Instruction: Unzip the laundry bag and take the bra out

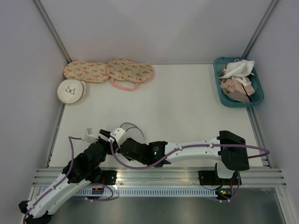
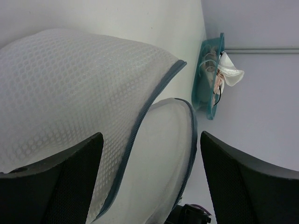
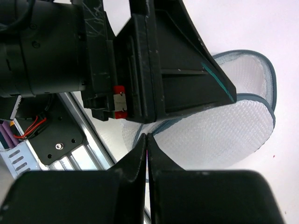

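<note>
Honeycomb-mesh laundry bag, grey-rimmed, sits inside spread left claw; right claw pressed together, perhaps pinching mesh.

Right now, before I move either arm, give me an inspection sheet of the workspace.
Surface: white table, no spills seen.
Laundry bag: white mesh, zipper rim parted, lying open by the arms.
Bra: probably the white garment on top of the pile in the teal basket; none seen in the bag.
Clutter: pink patterned case and its twin, cream round pouch, far left.
Left gripper: open, fingers either side of the bag.
Right gripper: shut; anything pinched is hidden.
Cables: purple cables loop beside both arms.
Surroundings: grey walls, metal rail at the near edge.
</note>
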You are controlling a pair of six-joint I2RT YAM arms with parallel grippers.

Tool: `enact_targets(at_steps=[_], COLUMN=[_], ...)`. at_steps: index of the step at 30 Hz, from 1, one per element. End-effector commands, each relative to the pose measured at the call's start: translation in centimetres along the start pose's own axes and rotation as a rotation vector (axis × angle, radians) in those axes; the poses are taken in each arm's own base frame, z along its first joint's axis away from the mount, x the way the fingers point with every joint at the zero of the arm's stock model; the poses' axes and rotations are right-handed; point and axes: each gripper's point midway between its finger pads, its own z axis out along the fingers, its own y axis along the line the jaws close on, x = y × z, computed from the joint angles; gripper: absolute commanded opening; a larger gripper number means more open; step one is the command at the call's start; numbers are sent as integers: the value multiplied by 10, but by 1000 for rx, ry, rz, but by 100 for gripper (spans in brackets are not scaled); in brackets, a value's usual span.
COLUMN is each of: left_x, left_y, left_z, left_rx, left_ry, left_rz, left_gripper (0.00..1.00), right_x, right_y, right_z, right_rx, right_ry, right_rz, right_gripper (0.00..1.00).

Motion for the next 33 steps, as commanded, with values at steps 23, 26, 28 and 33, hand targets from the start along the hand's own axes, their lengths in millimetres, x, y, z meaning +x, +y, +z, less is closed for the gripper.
enact_targets(at_steps=[23,26,28,33], left_x=[-8,-8,-7,-3], left_y=[-18,-19,-19,-25], left_z=[-7,-8,-8,-12], left_rx=[79,82,84,113], left_ry=[-23,-21,-18,15], left_rz=[3,10,12,72], left_gripper=[86,85,85,84], right_x=[-40,-34,-29,14], right_y=[49,31,-2,-75], right_z=[-80,-99,-106,-117], right_rx=[-466,-413,-257,115], right_ry=[-156,-162,-175,-82], right_rz=[73,138,187,282], right_gripper=[71,71,72,73])
